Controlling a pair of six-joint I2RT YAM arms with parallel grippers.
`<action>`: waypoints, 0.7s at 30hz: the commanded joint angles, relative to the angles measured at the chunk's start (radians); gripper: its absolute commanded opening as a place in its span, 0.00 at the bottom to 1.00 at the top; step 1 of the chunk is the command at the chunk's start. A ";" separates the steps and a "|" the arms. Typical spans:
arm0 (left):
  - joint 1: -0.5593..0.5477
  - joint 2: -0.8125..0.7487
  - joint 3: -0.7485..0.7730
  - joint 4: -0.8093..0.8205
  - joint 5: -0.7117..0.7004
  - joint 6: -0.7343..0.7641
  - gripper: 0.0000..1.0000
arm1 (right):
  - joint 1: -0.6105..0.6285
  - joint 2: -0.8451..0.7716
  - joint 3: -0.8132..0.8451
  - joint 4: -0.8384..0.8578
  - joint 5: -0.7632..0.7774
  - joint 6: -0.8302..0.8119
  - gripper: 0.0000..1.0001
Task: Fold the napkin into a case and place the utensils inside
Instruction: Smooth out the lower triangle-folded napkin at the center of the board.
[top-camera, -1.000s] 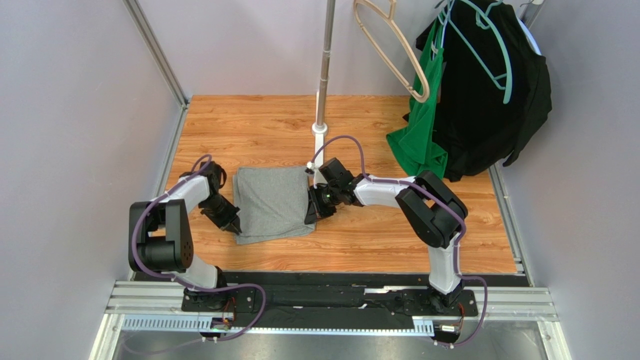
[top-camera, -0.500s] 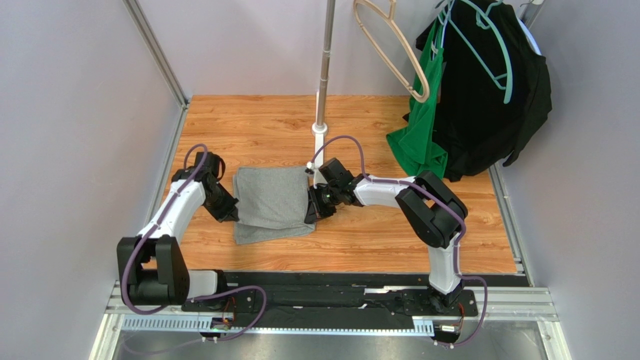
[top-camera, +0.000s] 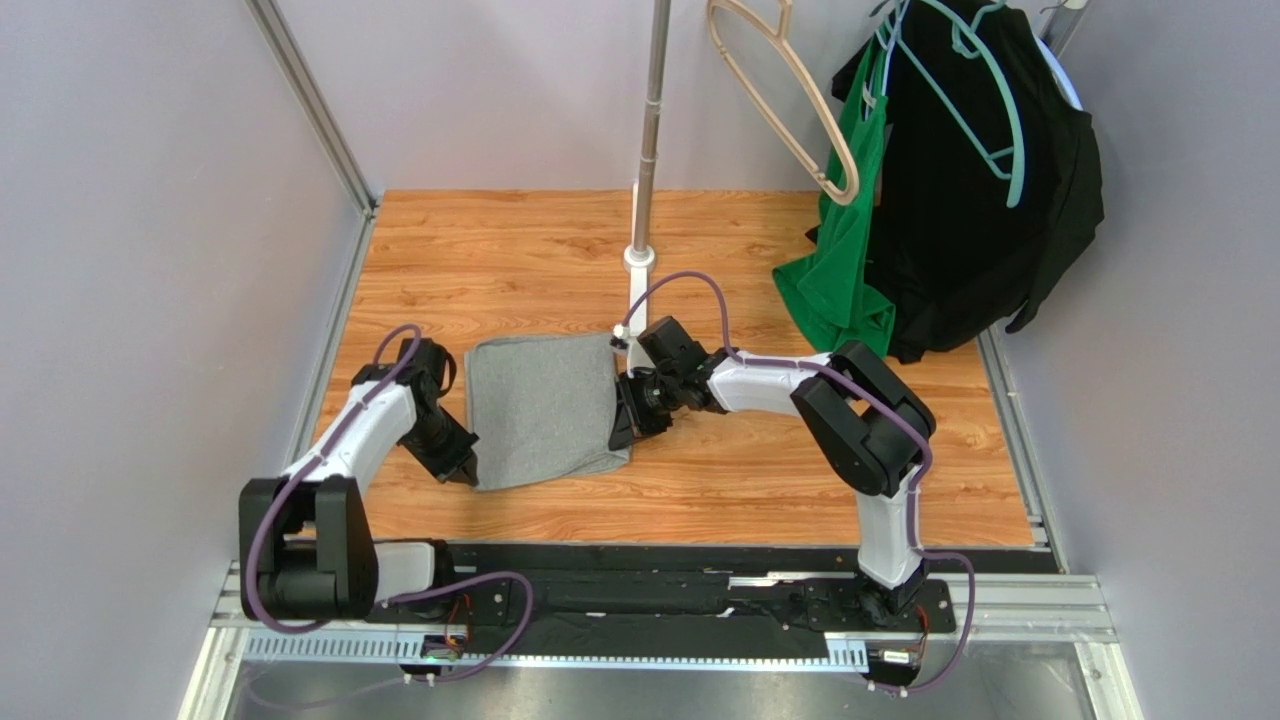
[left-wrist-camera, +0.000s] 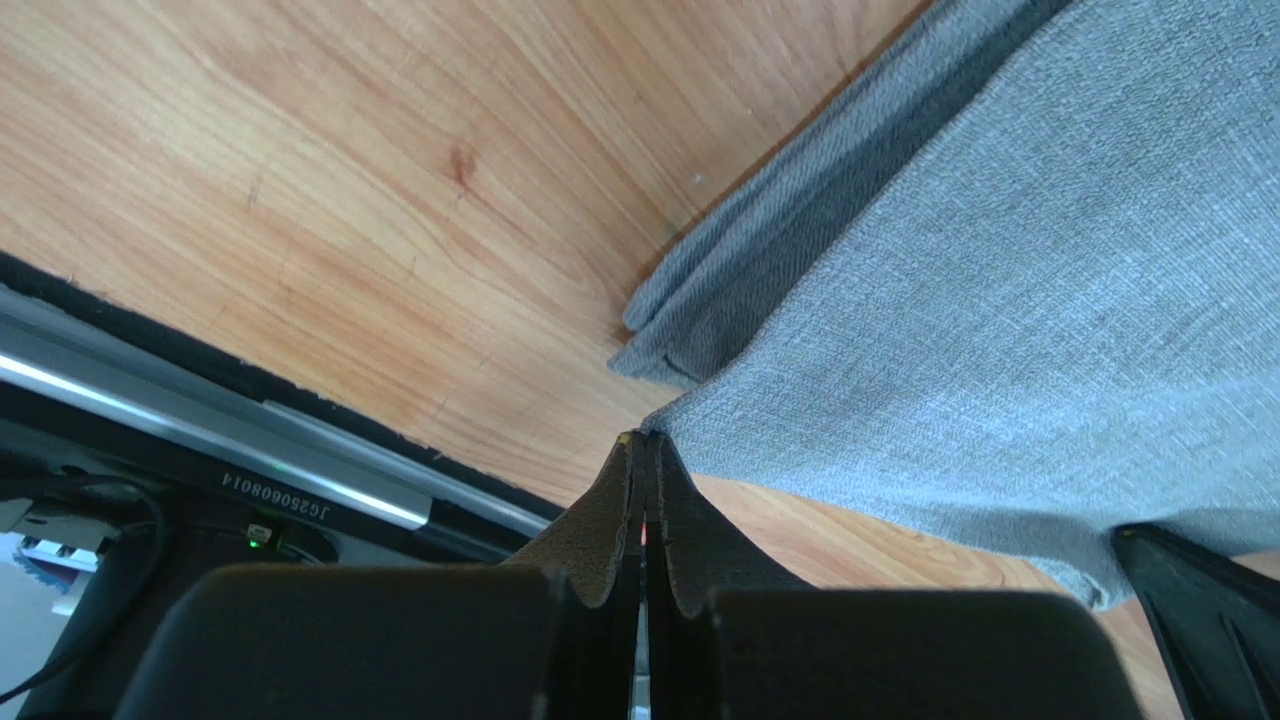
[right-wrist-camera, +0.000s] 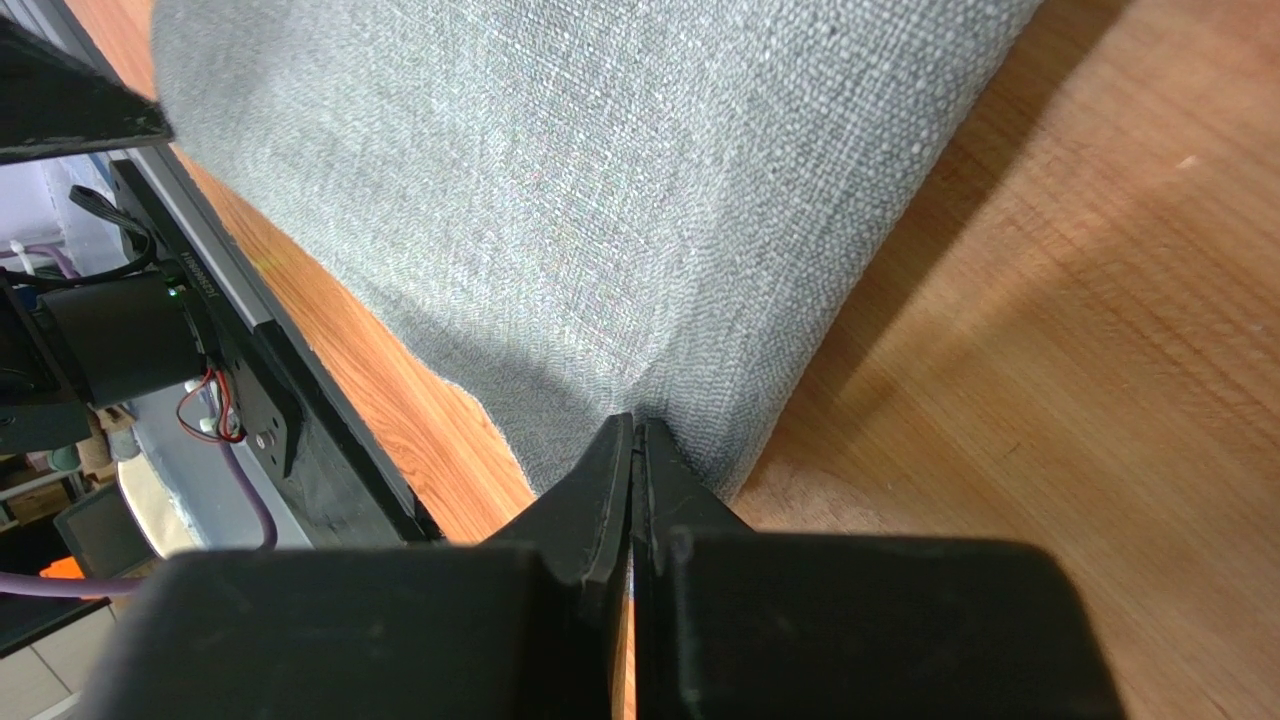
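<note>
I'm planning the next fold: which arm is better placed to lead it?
Slightly left: the left tool grips the napkin at its near-left corner, top layer lifted. The right tool pinches the right edge, where layers can't be told apart.

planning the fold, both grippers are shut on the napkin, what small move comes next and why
Probably open both grippers to let go of the napkin, as its top layer now reaches the near edge. The left gripper pinches the napkin's near-left corner, the right gripper its right edge; the cloth lies wide, not yet a narrow strip.
</note>
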 joint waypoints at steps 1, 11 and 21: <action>-0.001 0.105 0.041 0.057 -0.045 0.023 0.00 | 0.007 -0.054 -0.021 0.018 0.001 -0.005 0.00; 0.000 0.084 0.317 -0.038 -0.132 0.211 0.56 | 0.009 -0.178 -0.018 -0.094 -0.011 -0.060 0.37; 0.022 0.487 0.732 -0.007 0.026 0.484 0.63 | 0.027 -0.057 0.019 -0.050 -0.091 -0.025 0.00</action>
